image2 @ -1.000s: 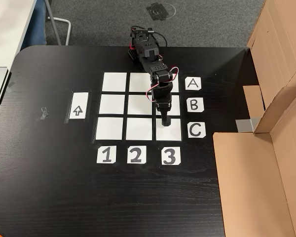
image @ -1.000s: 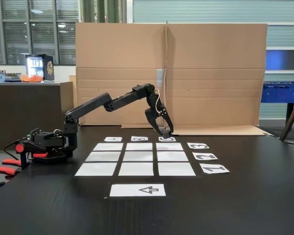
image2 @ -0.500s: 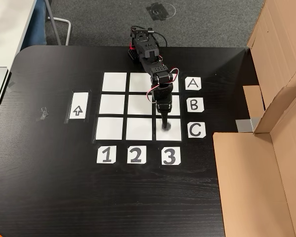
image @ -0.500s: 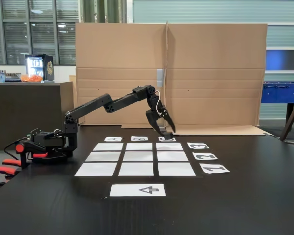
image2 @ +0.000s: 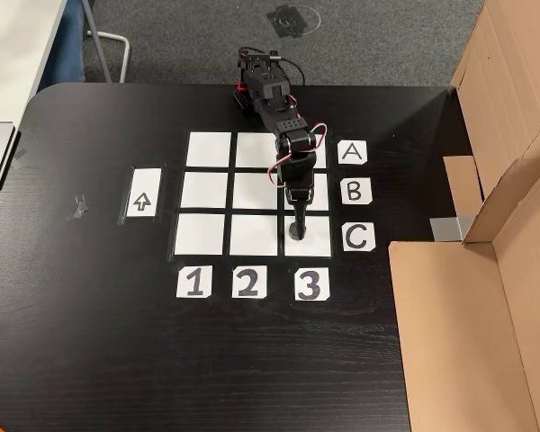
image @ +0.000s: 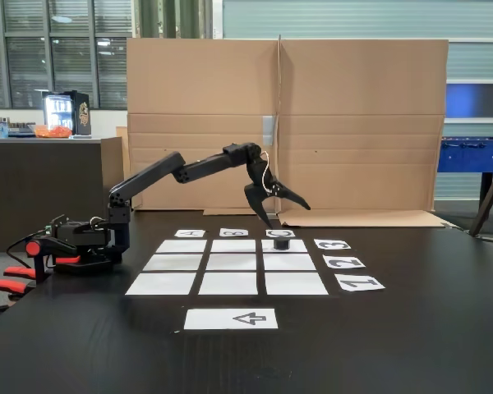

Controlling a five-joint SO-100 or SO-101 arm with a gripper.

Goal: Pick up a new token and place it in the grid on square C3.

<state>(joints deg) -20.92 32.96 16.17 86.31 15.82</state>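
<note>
Token (image: 283, 244) standing upright on square C3 (image: 294, 246), the far right cell of the grid (image: 228, 283) in the side-on fixed view, just in front of the C label (image: 280, 233). Clear of the claw (image: 288, 213), which hangs just above it with fingers spread wide, one finger (image: 261, 216) pointing down, the other (image: 297, 200) jutting out to the right. Nothing pinched between them.

Seen from above in the other fixed view, token (image2: 297, 233) mostly tucked under the claw (image2: 297, 223), so only a dark spot shows on square C3 (image2: 317, 240); gap between claw and token not readable here, nor the spread of the fingers. Shows instead where the cell sits: bottom right of the grid (image2: 200, 233), level with the C label (image2: 359, 237) and just above the 3 label (image2: 311, 284). Arm (image2: 286, 144) reaching down across the right-hand column from its base (image2: 256, 76) at the worktop (image2: 90, 360) edge. Arrow sheet (image2: 142, 193) lying left of the grid, well apart from the token.

Side-on view giving the height: arm (image: 189, 171) stretched out from its base (image: 78, 242) at left, cardboard wall (image: 353, 123) standing behind the worktop (image: 427, 345). Arrow sheet (image: 231, 318) nearest the camera.
</note>
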